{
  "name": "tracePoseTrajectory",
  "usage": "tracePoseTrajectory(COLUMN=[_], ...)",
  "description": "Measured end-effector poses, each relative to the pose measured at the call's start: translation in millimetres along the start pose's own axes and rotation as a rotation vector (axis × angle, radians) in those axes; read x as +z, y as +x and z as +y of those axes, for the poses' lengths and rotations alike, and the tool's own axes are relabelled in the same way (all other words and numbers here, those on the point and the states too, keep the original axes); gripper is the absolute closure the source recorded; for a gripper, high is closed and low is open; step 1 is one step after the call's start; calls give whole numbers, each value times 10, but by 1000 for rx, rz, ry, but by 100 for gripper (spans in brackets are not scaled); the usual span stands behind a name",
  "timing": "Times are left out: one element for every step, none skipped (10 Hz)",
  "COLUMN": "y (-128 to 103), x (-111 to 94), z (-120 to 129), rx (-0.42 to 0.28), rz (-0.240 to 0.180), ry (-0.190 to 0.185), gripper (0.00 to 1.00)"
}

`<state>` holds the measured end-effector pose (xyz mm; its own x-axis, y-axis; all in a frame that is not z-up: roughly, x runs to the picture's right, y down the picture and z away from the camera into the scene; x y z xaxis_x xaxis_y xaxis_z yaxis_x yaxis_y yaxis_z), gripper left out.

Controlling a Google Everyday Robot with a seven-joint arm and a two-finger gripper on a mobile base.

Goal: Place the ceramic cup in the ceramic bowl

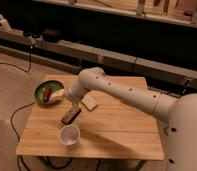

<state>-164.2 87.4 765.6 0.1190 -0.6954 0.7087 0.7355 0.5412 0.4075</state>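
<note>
The ceramic cup [69, 135], small, white and upright, stands near the table's front edge, left of centre. At the table's far left corner sits the green ceramic bowl [39, 98], with a red item inside. My arm reaches in from the right, bends at a rounded elbow and points down to the gripper [71, 110]. The gripper hangs open between bowl and cup, well above a flat dark bar [70, 117]. It holds nothing. The cup lies a short way in front of it.
A flat white piece [89, 104] lies on the wooden table [117, 132] just right of the gripper. Cables trail over the floor at the left. A dark shelf wall runs behind the table.
</note>
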Motion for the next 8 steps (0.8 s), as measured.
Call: tracePoseTrajectory(y=[-54,-93,-142,-201,-265,-336,-441,-526], x=[-35,-78,-126,-161,-204,-264,-357,-437], z=[107,206,289,351,401,423,472,511], rx=[-10,-16,-22,-27,-34,-45,-58,-65], rz=[-8,-13,-22,-36,-49,-61,-77,-89], ry=[8,12,9,0,-14,-29,-56,-81], gripper=[20,20,20,20,20,20,20,20])
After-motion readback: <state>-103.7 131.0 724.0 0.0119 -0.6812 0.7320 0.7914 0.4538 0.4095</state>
